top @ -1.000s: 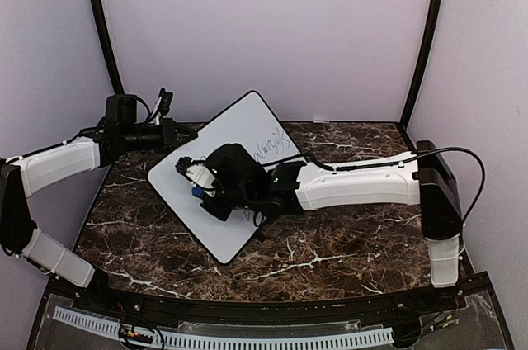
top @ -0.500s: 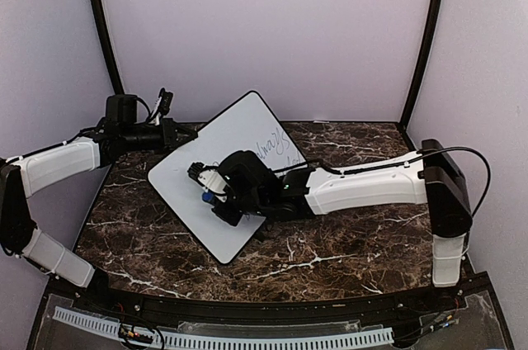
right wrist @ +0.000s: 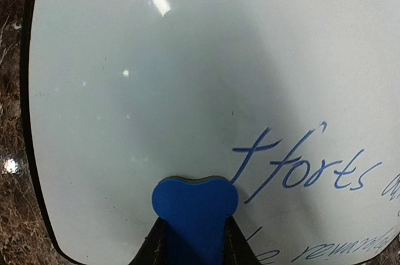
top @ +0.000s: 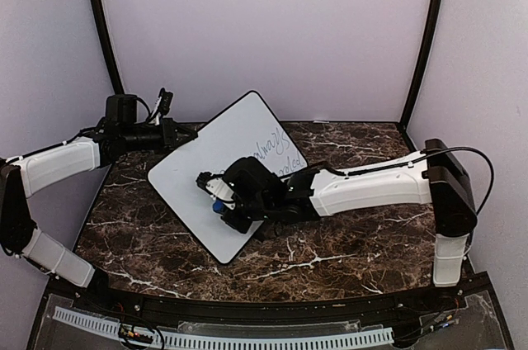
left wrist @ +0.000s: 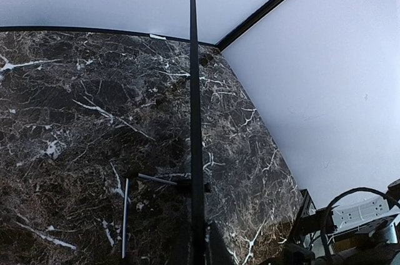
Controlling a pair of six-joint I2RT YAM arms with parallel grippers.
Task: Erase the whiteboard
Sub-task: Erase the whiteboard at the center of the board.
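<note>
Whiteboard [top: 194, 170]: glossy, rounded corners;
Left hand [top: 181, 137]: clamps its rim;
Right hand [top: 217, 200]: grips blue lobed eraser [right wrist: 195, 210];
Desk [top: 338, 238]: veined marble

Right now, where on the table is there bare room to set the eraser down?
Bare marble: the table strip in front of the whiteboard, and the far right corner behind the right arm. Crowded: mid-board, where the right gripper holds the eraser, and the board's far left edge, clamped by the left gripper.
</note>
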